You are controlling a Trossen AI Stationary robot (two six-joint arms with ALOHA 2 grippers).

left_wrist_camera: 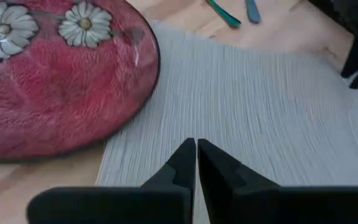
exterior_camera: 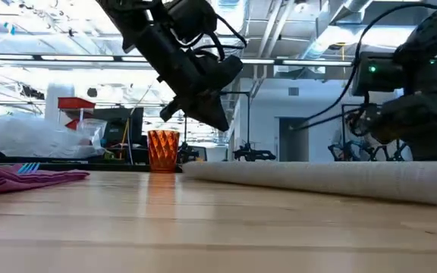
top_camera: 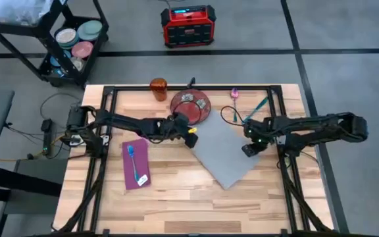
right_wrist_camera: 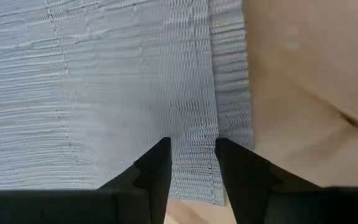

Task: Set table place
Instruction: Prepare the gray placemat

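Ribbed grey rectangular mat (top_camera: 226, 154) on wood-plank table (top_camera: 176, 197). Left hand (left_wrist_camera: 196, 149) pinched closed over mat, by glossy red daisy plate (left_wrist_camera: 55, 74). Right hand (right_wrist_camera: 191, 152) narrowly apart, straddling mat edge.

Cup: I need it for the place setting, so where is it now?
In the high view the orange cup stands near the table's far edge, just left of the red plate.

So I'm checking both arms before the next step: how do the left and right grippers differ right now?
The left gripper has its fingers shut with nothing between them; the right gripper has its fingers apart, astride the grey placemat edge. The left gripper hovers at the placemat's corner beside the red daisy plate; the right gripper is at the opposite edge, next to bare table. Both are over the placemat.
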